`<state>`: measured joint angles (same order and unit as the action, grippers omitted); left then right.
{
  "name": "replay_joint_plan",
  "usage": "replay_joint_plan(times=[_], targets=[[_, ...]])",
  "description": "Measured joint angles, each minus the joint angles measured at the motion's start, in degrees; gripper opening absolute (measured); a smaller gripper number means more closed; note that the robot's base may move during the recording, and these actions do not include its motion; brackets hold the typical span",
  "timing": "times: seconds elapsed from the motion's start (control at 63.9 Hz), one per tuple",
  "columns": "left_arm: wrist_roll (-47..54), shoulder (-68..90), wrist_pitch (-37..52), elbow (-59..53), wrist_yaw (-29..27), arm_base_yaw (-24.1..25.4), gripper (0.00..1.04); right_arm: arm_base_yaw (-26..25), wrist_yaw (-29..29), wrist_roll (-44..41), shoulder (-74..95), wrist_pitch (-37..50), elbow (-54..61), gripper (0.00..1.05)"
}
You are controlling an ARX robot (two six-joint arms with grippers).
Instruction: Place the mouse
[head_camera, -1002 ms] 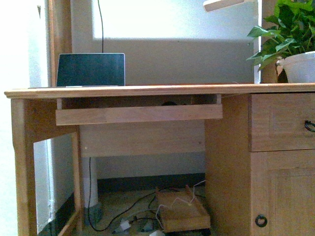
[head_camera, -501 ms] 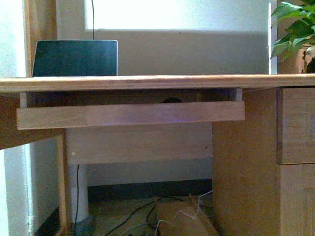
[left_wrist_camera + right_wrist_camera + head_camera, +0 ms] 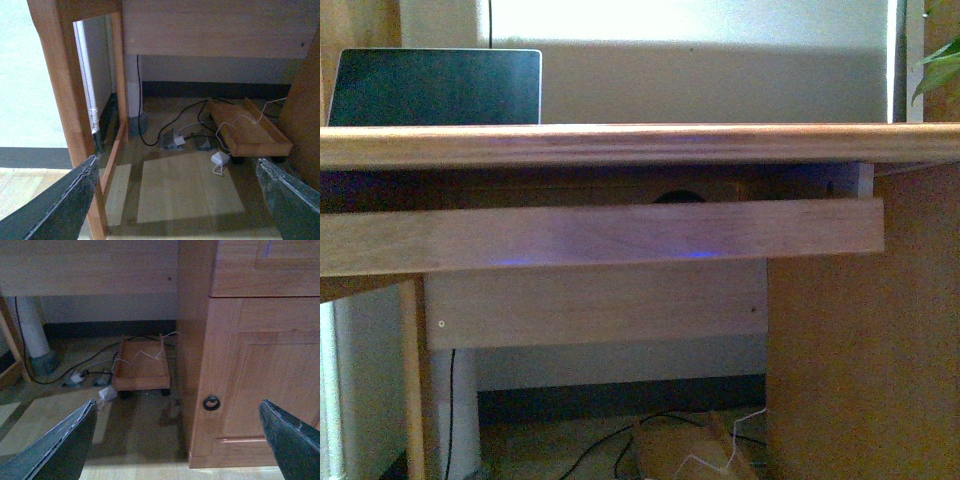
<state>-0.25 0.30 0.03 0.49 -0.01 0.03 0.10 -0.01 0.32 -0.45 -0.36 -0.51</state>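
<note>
Front view only: one mouse (image 3: 677,196) is seen as a dark dome behind the front rail of the pull-out tray (image 3: 600,235), under the bench (image 3: 640,143) top. One laptop (image 3: 435,87) is noted on the bench, at left. No arm is shown there.

Wrist views only: the left jaws are spread wide, with nothing held or touched. The right jaws are likewise wide and empty. One low wooden trolley (image 3: 250,132) is recorded on the floor, and one ring pull (image 3: 211,402) on the cupboard door (image 3: 260,380).
</note>
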Motion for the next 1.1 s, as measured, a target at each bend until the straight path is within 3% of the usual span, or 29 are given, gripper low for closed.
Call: replay_joint_plan(times=[0.861, 1.002, 1.096], targets=[[0.00, -0.02, -0.02, 0.00, 0.02, 0.00, 0.97, 0.00, -0.02, 0.00, 0.00, 0.02, 0.00, 0.97], [1.75, 8.46, -7.76, 2.40, 8.96, 0.83, 0.97, 0.00, -0.02, 0.00, 0.00, 0.02, 0.00, 0.97], [12.33, 23.47, 1.36, 3.41, 16.33, 6.56, 0.97, 0.00, 0.00, 0.00, 0.00, 0.02, 0.00, 0.97]])
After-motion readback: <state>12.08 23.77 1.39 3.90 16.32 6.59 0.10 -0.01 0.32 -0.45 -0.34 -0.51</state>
